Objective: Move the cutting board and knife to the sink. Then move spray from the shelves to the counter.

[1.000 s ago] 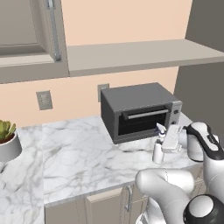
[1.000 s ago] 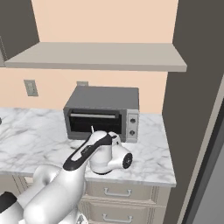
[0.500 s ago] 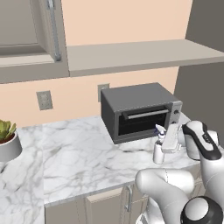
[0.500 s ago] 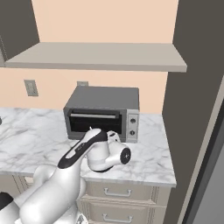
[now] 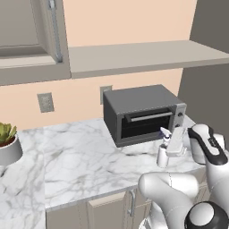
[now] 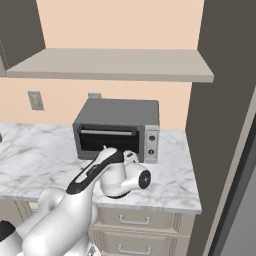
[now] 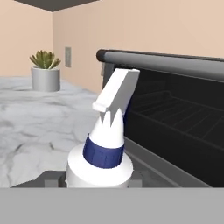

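No readable text, labels, brands, numbers or signs on anything in view.

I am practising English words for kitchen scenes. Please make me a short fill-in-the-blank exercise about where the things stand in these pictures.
1. The spray stands upright on the ______ marble counter.
2. Right behind the spray is a grey toaster oven, whose door is ______.
3. Far along the counter stands a small ______ in a grey pot.
4. The long grey shelf hangs ______ the toaster oven.

Missing words: white; closed; plant; above
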Controlling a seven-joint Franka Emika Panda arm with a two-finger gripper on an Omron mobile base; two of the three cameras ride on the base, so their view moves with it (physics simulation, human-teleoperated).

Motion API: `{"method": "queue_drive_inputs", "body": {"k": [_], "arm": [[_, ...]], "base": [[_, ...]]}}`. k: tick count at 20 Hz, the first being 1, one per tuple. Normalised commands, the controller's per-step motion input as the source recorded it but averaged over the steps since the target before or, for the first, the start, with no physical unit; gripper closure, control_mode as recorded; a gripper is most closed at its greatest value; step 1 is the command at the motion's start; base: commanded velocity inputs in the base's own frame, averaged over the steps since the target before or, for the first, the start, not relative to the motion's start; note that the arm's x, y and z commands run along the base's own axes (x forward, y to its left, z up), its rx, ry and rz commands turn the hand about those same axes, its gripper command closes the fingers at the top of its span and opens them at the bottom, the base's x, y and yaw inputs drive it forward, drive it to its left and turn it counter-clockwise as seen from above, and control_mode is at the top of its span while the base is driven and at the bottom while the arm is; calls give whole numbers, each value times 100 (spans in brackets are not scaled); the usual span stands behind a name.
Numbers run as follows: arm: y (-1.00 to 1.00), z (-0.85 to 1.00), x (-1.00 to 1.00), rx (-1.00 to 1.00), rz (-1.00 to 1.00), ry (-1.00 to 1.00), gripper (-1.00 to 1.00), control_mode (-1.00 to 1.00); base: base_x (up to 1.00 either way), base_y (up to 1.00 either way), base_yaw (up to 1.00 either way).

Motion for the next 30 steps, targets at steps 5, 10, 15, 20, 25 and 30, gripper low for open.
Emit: {"method": "queue_drive_inputs", "body": {"k": [5, 10, 15, 20, 25, 30], "arm": [[0, -31, -9, -1, -2, -8, 100, -100], [14, -40, -10, -5, -9, 0, 100, -100], [13, -32, 4, -5, -10, 0, 100, -100], [8, -35, 1, -5, -9, 0, 100, -100], [9, -37, 0, -5, -6, 0, -100, -100], [27, -32, 0, -6, -6, 0, -100, -100]], "base": [[0, 0, 0], [0, 0, 0], [0, 0, 0], [0, 0, 0], [0, 0, 0], [0, 0, 0]]}}
